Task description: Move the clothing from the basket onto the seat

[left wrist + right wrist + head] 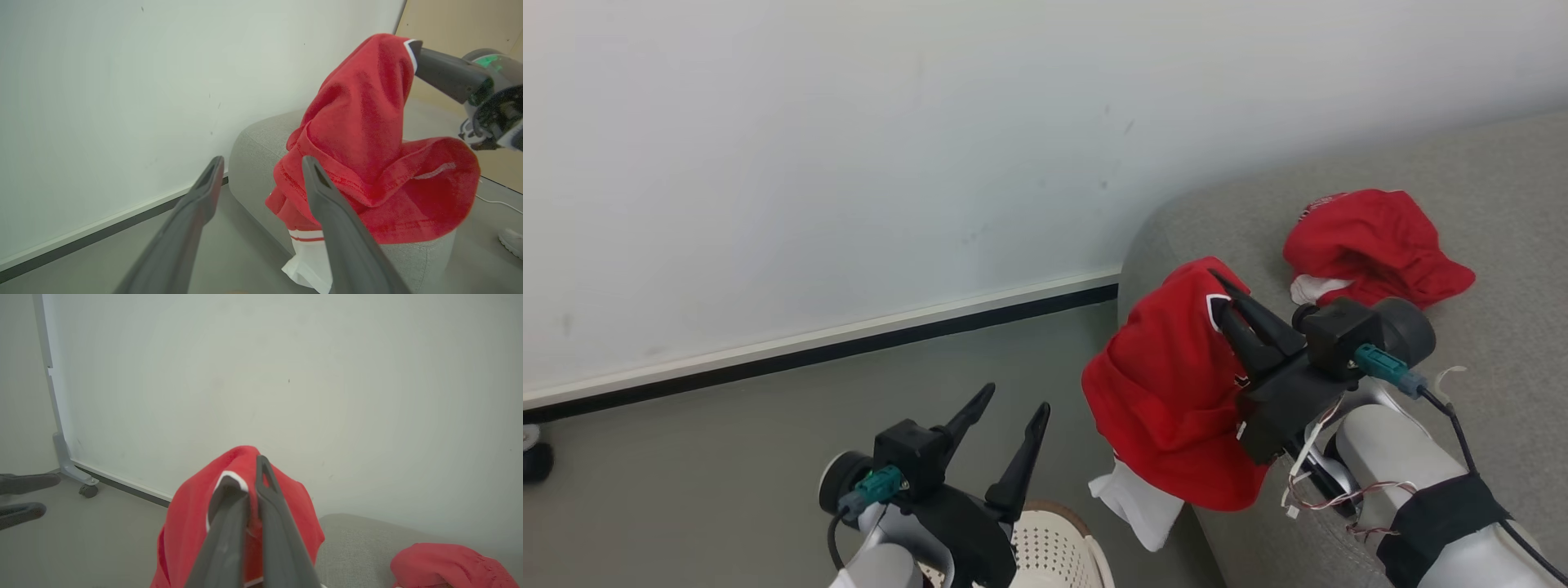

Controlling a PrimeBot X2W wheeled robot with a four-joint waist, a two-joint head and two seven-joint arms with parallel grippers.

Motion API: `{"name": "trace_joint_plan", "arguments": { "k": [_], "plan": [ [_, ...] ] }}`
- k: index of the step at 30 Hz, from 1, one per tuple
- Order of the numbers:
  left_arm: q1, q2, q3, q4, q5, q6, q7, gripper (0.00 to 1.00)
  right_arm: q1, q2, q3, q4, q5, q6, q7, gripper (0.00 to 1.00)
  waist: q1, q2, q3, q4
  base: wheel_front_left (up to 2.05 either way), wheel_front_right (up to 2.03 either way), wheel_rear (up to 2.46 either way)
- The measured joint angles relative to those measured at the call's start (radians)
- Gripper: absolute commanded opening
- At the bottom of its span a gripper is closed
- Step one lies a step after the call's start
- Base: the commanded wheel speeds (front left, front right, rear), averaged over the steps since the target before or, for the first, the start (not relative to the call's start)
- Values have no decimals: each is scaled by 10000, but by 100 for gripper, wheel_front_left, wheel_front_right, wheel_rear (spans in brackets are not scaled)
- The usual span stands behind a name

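Progress | one red garment [1372, 245] lies on the sofa [1486, 188] | my right tool [1217, 292] is clenched on a second garment [1168, 384] at the sofa's corner, not yet laid down | left tool [1017, 398] released, empty, over the basket [1058, 549] | I cannot see what the basket holds

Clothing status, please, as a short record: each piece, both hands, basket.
held garment: red, pinched at its white trim by the right hand, hanging over the sofa end
second garment: red, lying on the sofa seat, apart from the first
left hand: open, holding nothing
basket: partly in frame, contents cannot be told
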Motion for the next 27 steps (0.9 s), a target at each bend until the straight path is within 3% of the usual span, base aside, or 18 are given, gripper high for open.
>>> {"name": "trace_joint_plan", "arguments": {
  "k": [18, 27],
  "plan": [
    [912, -230, -378, -796, 128, -119, -209, 100, 1, -1093, -709, -1722, 46, -27, -2, 0, 0, -1, 113, -2178, 0, 0, 0],
    [877, -320, -562, -1193, 383, -117, -255, 100, -62, -1707, -1110, -1933, 146, -27, 100, 0, 0, 0, 507, -2600, 0, 0, 0]
  ]
}}
